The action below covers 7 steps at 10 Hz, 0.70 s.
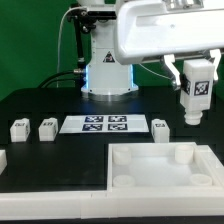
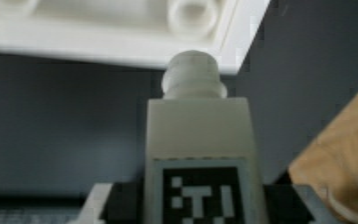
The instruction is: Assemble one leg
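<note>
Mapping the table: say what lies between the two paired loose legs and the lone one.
The marker board, as the exterior view shows.

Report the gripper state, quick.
Gripper: closed, holding one leg in the air.

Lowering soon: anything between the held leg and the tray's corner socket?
Nothing visible. The leg, clamped in the pincer, hangs by the tray; only open air shows between its tip and the round socket.
</note>
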Motion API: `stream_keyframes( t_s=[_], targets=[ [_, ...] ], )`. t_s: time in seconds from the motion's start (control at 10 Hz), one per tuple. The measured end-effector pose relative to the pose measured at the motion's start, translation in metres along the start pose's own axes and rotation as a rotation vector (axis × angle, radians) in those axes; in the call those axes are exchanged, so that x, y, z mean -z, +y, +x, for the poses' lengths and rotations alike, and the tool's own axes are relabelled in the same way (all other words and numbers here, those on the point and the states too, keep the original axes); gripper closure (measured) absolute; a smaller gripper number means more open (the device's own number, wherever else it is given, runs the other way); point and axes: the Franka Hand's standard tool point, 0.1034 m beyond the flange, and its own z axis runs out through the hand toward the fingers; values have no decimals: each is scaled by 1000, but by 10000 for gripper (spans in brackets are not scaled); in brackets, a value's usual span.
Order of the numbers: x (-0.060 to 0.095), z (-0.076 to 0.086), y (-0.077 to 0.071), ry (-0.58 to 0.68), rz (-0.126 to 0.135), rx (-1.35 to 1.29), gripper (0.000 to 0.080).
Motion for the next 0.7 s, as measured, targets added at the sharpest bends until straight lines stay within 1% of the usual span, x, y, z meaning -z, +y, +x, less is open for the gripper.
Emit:
stream_keyframes(
  t_s=[0.1, 0.3, 0.5, 0.6, 0.7],
  targets=[
    [-4, -13, 0, -20, 1, -1, 509],
    [-5, -12, 0, -34, 3, -1, 509],
    [-8, -14, -2, -38, 4, -1, 509],
    [-19, -17, -4, -45, 9, -2, 509],
    [-31, -13, -3, -41, 10, -9, 509]
  ],
)
